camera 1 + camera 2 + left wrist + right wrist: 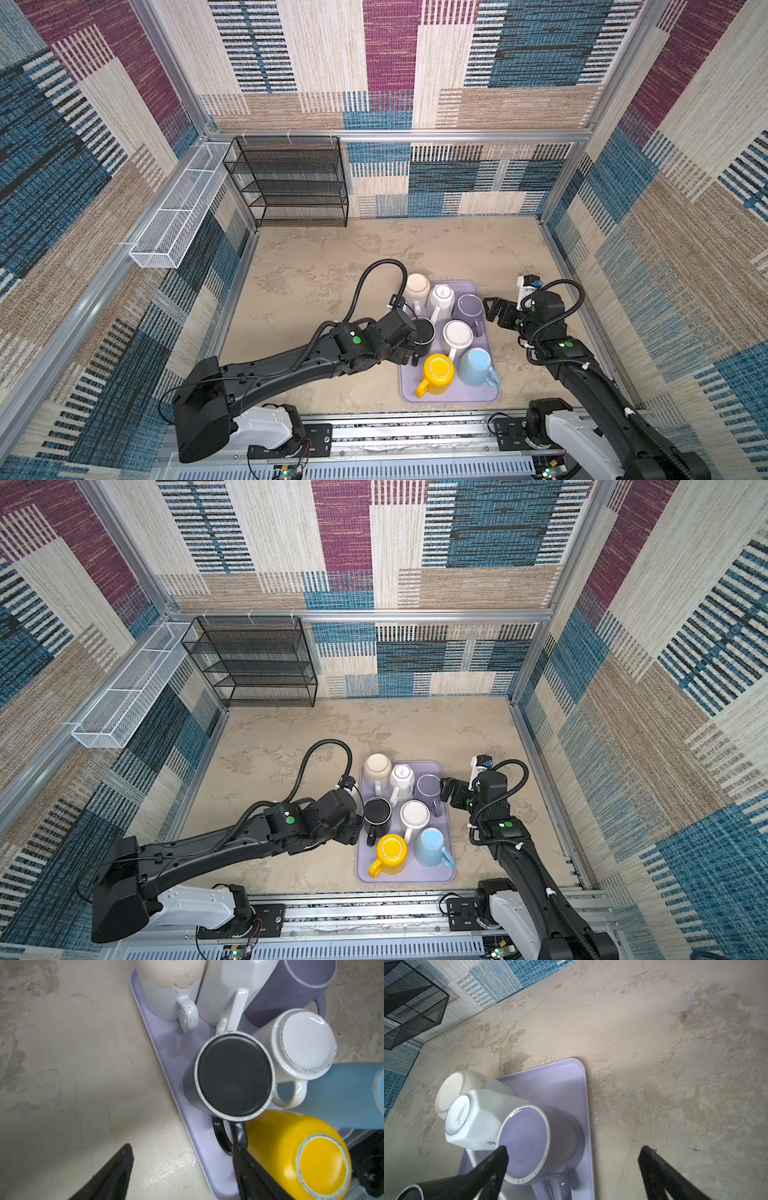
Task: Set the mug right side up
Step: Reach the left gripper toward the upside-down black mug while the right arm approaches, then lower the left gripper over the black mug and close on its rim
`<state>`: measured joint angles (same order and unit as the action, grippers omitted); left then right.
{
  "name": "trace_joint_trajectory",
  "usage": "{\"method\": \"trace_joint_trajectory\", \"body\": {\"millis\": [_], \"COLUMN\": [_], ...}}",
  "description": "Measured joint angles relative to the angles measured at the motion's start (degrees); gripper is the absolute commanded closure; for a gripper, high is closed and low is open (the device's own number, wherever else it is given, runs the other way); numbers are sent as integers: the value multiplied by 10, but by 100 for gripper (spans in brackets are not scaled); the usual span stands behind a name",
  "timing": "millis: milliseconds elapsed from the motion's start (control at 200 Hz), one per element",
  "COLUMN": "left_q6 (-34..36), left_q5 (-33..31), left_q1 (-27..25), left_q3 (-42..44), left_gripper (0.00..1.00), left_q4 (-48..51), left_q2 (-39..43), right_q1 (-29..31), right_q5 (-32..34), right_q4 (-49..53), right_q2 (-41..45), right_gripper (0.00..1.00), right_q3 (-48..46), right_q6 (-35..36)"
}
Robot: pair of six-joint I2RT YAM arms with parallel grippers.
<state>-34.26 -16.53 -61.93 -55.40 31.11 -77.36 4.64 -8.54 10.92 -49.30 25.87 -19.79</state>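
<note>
One black mug (424, 330) inverted on tray (449, 395), left tool (182, 1147) spread at handle (217, 1138)

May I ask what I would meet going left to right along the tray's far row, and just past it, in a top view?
Cream mug → white mug → purple mug → right gripper.

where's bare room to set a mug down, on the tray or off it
Widest: bare table between the black rack and the tray. On the tray, only the corner beyond the purple mug and the near-edge strip past the yellow mug. The middle is packed.
</note>
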Motion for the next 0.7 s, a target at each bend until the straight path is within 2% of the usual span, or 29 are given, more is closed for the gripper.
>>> {"method": "trace_joint_trajectory", "body": {"millis": [65, 145, 215, 581, 696], "left_q6": [-5, -9, -16, -30, -31], "left_q5": [0, -4, -10, -7, -3], "left_q1": [-10, -21, -27, -40, -46], "left_q3": [-13, -26, -29, -37, -44], "left_gripper": [26, 35, 38, 39, 43], "left_q4": [1, 0, 0, -8, -13], "left_q2": [-20, -42, -55, -90, -105], "right_q1": [0, 0, 0, 0, 0], "right_q5": [0, -3, -5, -14, -14], "right_q4": [0, 0, 0, -4, -4], "right_q2": [1, 2, 3, 16, 16], "right_gripper": [0, 0, 0, 0, 0], "right_q3": [0, 0, 0, -3, -4], "right_q6": [0, 0, 0, 0, 0]}}
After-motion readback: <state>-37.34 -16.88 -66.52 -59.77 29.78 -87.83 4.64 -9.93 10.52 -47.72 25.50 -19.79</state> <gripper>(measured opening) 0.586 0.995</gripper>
